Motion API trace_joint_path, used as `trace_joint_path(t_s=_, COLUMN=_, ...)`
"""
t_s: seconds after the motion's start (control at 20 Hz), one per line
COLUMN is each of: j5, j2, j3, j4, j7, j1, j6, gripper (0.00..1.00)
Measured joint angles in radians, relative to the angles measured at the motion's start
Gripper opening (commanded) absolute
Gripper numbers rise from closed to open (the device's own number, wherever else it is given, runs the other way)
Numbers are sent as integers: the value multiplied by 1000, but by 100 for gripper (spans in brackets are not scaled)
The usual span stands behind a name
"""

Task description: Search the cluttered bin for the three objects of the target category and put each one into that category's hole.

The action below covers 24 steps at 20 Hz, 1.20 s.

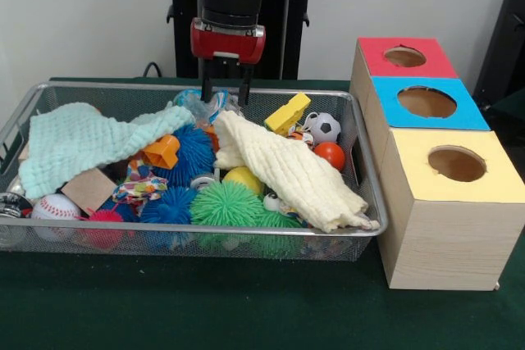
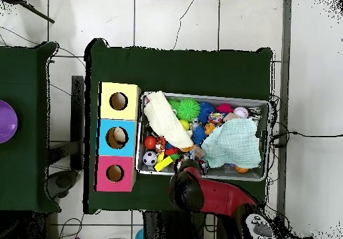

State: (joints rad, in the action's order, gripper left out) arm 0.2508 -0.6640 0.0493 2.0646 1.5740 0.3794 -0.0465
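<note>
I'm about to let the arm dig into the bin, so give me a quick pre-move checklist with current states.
1. Hand empty, fingers apart: ok.
2. Hand over the mesh bin, at its far rim: ok.
3. Red, blue and yellow holes unblocked: ok.
4. Cream cloth and mint cloth off the toys: not ok.
5. Target category known: cannot tell.

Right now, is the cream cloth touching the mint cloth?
Not touching. In the front view the cream cloth and mint cloth lie apart with the blue spiky ball between them.
</note>
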Motion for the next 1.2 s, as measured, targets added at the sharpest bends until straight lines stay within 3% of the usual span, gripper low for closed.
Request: trace_joint_path(t_s=1.2, j5=0, j2=0, j3=0, j4=0, j7=0, j1=-13, j6=0, gripper=100)
